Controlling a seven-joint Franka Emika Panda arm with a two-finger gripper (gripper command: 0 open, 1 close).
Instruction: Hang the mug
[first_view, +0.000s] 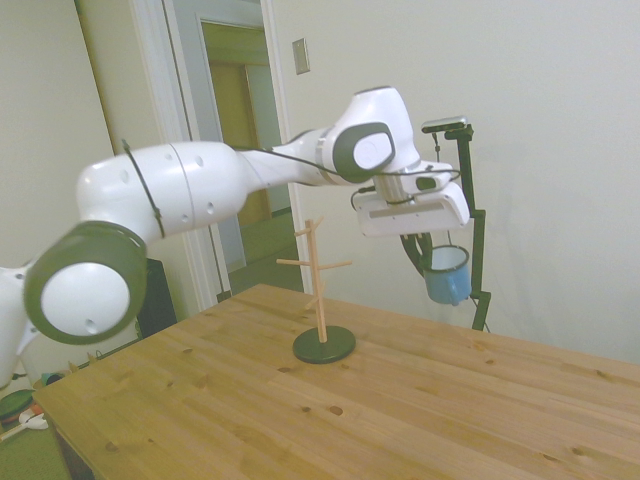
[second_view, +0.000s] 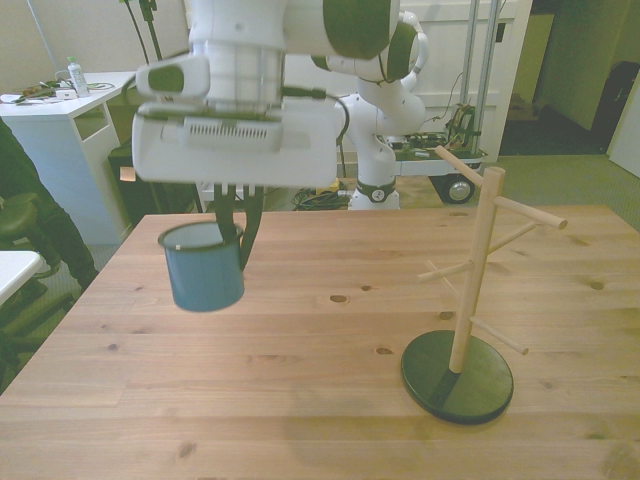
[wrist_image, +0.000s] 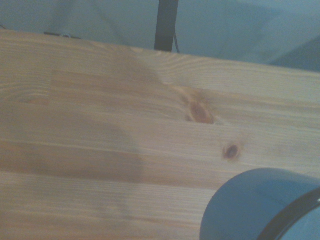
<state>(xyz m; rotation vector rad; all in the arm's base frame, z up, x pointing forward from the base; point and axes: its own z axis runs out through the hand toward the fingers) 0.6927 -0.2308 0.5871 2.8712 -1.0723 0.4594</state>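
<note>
While the gripper (second_view: 232, 222) grips the blue enamel mug (second_view: 203, 269) by its rim, fingers pinched on it, the mug hangs below them, clear of the table (second_view: 330, 370) (pickup done); the peg stand (second_view: 470, 290) stands well apart, hanging still to do.

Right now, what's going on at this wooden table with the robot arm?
The white Franka arm's gripper is holding a small light-blue enamel mug upright in the air, well clear of the wooden table. The gripper is shut on the mug near its rim. The wooden peg stand sits on its dark round base toward the front view's right, apart from the mug, with all its pegs bare. So the mug is lifted but not yet hung.
</note>
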